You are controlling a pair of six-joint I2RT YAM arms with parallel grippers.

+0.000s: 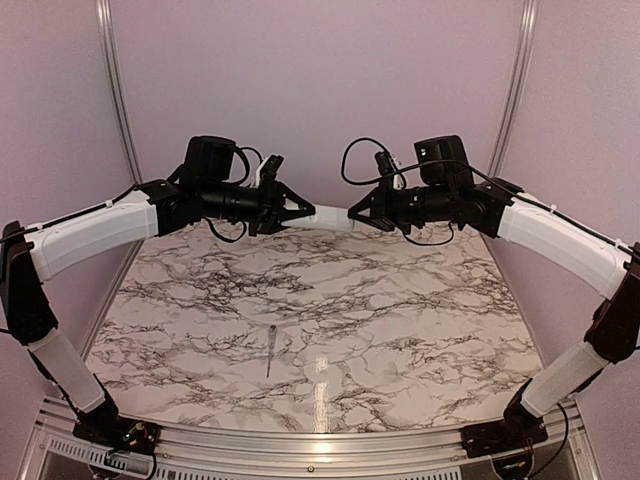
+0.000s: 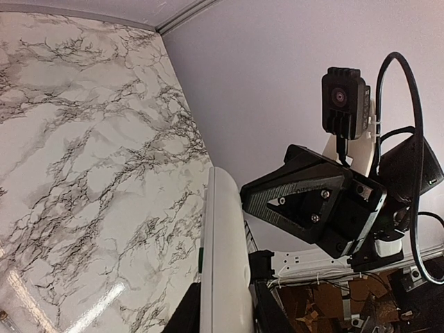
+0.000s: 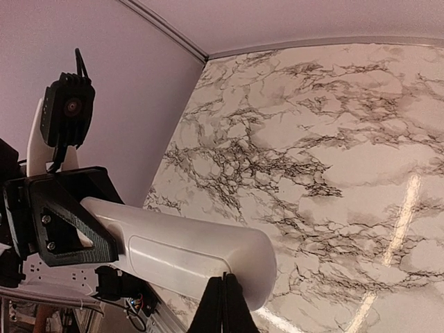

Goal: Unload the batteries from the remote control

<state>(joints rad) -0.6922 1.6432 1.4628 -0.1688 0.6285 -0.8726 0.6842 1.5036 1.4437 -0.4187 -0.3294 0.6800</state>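
Note:
The white remote control (image 1: 330, 216) hangs level in the air above the back of the table, between the two grippers. My left gripper (image 1: 298, 212) is shut on it; in the left wrist view its dark fingers (image 2: 182, 316) clamp both sides of the remote control (image 2: 225, 257). My right gripper (image 3: 223, 283) is shut with nothing between its jaws. Its joined tips rest against the remote control (image 3: 187, 243) at the end of a closed cover panel (image 3: 173, 258). The batteries are hidden.
A thin pale pen-like tool (image 1: 270, 350) lies on the marble table (image 1: 400, 330) near the middle front. Pale walls with metal corner posts (image 1: 115, 90) close in the back and sides. Both arm bases sit at the near edge.

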